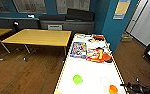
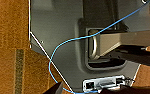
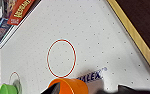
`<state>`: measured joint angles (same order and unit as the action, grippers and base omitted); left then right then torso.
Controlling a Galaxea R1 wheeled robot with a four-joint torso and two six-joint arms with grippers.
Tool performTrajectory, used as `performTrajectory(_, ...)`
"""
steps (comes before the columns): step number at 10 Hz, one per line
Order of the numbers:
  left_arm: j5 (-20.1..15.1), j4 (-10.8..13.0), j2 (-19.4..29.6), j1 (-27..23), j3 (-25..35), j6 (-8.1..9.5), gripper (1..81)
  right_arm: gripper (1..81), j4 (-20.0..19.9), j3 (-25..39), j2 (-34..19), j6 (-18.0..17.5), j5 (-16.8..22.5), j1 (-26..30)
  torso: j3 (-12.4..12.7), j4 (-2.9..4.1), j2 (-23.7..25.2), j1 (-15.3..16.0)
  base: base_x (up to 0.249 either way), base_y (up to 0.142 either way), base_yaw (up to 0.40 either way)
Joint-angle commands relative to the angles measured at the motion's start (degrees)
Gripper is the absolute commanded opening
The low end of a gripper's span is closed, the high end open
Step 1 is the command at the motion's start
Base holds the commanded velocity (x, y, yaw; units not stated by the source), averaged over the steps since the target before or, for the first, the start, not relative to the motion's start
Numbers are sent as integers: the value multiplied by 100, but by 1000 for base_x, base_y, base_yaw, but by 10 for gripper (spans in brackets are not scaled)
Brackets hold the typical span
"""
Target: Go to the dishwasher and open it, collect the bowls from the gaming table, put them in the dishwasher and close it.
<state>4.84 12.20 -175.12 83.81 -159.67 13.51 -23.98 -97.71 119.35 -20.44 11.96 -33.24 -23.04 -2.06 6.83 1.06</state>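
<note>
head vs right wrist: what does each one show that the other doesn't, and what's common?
Head only: the yellow-topped tables, the grey cabinets along the blue wall, the wooden floor, and the right arm entering at the lower corner.

Right wrist only: the blue lettering on the dotted surface.

Both: the white gaming table, the red circle printed on it, the orange bowl, the green bowl, and the boxed games at the far end.

R arm (image 1: 141, 88): black, jointed | L wrist: grey housing (image 2: 63, 27), blue cable (image 2: 66, 43)
</note>
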Motion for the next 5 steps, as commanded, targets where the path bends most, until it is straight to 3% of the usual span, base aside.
performTrajectory(1,-352,-8,-24,-71,-12,-15,811,811,-89,-177,-146,-127,527,735,0,0,0,0,0,0,0)
performTrajectory(5,-352,-16,-6,-71,-12,-15,811,811,-98,-677,232,-302,606,674,0,0,0,0,0,0,0)
